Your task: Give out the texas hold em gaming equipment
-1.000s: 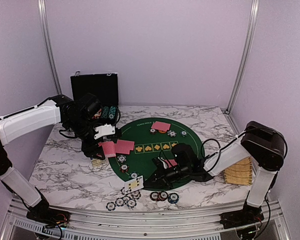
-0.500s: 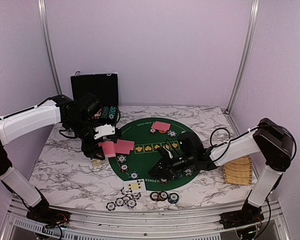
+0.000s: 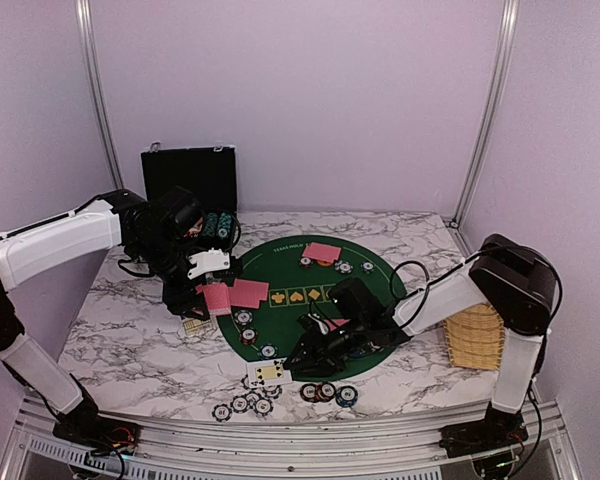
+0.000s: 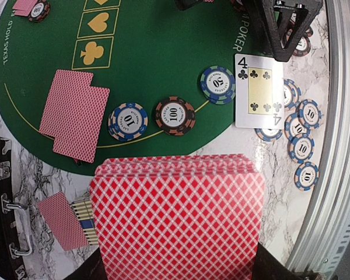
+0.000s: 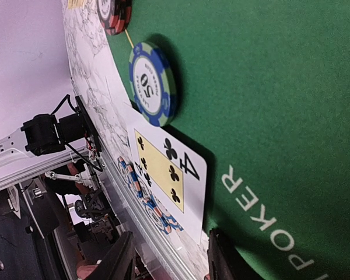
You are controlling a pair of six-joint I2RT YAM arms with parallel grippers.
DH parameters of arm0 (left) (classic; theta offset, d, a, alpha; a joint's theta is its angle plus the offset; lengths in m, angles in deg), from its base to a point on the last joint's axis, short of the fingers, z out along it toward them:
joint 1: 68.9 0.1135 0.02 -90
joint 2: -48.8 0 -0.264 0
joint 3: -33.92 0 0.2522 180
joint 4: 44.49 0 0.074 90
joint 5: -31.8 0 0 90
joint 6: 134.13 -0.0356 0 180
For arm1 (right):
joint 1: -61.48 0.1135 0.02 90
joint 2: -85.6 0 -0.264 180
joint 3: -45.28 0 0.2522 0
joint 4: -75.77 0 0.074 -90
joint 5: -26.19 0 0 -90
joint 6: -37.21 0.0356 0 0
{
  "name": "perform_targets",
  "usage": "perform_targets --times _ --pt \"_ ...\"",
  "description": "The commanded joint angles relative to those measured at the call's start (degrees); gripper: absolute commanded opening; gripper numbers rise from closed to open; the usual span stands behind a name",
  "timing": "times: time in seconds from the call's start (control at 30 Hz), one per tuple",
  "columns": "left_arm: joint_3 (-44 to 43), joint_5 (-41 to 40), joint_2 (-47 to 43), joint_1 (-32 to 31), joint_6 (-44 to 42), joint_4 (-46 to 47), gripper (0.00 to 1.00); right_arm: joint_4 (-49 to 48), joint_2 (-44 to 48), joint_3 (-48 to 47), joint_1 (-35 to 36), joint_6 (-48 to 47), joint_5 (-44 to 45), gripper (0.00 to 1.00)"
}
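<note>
My left gripper (image 3: 208,283) is shut on a deck of red-backed cards (image 4: 178,219) and holds it above the mat's left edge. My right gripper (image 3: 306,358) is open and empty, low over the front edge of the green mat (image 3: 310,310). In the right wrist view its fingers (image 5: 120,260) flank a corner of the face-up four of clubs (image 5: 169,175), which also shows in the top view (image 3: 267,372). A 50 chip (image 4: 217,84), a 100 chip (image 4: 175,115) and a 10 chip (image 4: 128,121) lie on the mat near two face-down cards (image 4: 74,121).
Several blue 10 chips (image 4: 303,146) lie by the table's front rail, with darker chips (image 3: 328,392) beside them. More cards and chips (image 3: 325,255) sit at the mat's far side. The black case (image 3: 189,177) stands at the back left, the woven yellow tray (image 3: 477,340) at the right.
My right arm swung back over the mat's middle, then came forward and left again to the four of clubs. My left gripper and the deck have not moved.
</note>
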Motion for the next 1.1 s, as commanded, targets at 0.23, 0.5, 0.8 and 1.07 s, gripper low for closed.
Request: perform_targets --times 0.23,0.5,0.8,1.07 --pt "-1.19 0.3 -1.96 0.08 -0.26 -1.55 0.0 0.77 -3.25 -0.93 1.93 1.38 -0.62 0.41" --pt "-0.81 -0.12 -2.03 0.09 -0.62 -1.6 0.0 -7.68 -5.38 -0.6 2.65 7.06 -1.94 0.37" --pt "-0.82 0.04 -2.14 0.08 -0.66 -1.58 0.0 -7.18 -4.62 0.6 3.04 8.1 3.48 0.0" --pt "-0.37 -0.07 -1.98 0.12 -0.76 -1.57 0.0 -10.65 -2.3 1.8 2.94 9.16 4.23 0.0"
